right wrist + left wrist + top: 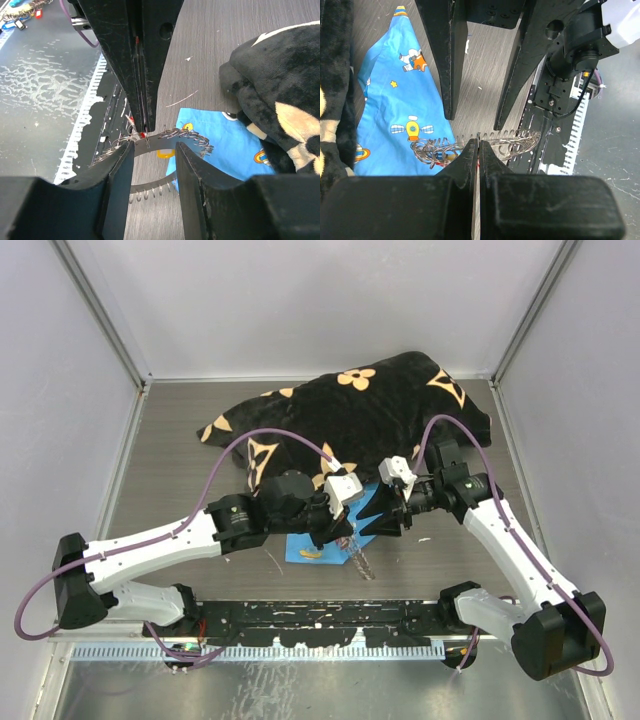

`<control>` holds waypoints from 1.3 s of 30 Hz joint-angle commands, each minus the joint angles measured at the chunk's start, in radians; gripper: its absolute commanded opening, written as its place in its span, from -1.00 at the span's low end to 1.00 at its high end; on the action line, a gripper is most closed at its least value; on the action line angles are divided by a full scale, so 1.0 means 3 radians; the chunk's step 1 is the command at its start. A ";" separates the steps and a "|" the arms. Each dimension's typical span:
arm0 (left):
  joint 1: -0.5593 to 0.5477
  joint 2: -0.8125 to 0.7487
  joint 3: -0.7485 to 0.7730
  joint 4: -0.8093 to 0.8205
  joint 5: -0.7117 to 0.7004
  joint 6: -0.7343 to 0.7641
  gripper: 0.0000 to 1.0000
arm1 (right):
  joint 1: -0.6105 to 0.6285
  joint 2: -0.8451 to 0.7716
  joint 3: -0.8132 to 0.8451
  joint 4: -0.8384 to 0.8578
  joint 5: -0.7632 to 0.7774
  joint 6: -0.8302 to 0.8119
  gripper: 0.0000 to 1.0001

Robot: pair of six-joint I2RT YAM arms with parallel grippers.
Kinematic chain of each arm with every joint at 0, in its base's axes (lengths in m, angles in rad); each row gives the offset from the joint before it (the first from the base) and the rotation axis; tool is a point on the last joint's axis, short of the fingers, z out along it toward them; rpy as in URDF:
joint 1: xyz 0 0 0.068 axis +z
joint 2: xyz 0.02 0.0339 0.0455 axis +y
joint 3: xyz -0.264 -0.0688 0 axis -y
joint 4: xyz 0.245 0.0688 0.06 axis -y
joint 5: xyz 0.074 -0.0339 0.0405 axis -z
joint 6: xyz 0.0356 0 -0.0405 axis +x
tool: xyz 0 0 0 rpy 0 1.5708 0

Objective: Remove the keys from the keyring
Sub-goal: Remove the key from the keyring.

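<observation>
The keyring, a thin silvery loop strung with small wire rings, hangs well above the table between both grippers. My left gripper is shut at the loop's top edge. A red bit of key shows between its jaws, and a thin silver stub hangs below the band. My right gripper is open, its fingertips just short of the band of the keyring. A yellow key head hangs under the loop. From above, the two grippers meet tip to tip over the table's middle.
A blue cartoon-print cloth lies flat under and left of the ring. A black cloth with tan flowers is heaped at the back and reaches close behind the right arm. A black rail runs along the near edge.
</observation>
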 commanded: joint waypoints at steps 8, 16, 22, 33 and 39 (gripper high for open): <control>0.0017 -0.0052 0.0166 0.0387 0.0120 -0.0079 -1.00 | 0.0058 -0.0025 -0.0096 0.0296 -0.0134 0.0147 -0.23; 0.0017 -0.0040 0.0143 0.0448 0.0101 -0.0094 -1.00 | 0.0088 -0.0019 -0.0144 0.0218 -0.0232 -0.0001 -0.34; 0.0017 -0.0045 0.0133 0.0489 0.0096 -0.0109 -1.00 | 0.0099 -0.0019 -0.0157 0.0204 -0.0274 -0.0030 -0.45; 0.0017 -0.0042 0.0114 0.0536 0.0091 -0.0150 -1.00 | 0.0122 -0.0020 -0.0127 0.0125 -0.0312 -0.0114 -0.98; 0.0018 -0.0183 -0.0087 0.0773 0.0032 -0.0278 -0.97 | 0.0071 -0.0060 -0.0085 0.0031 -0.0372 -0.0154 -0.98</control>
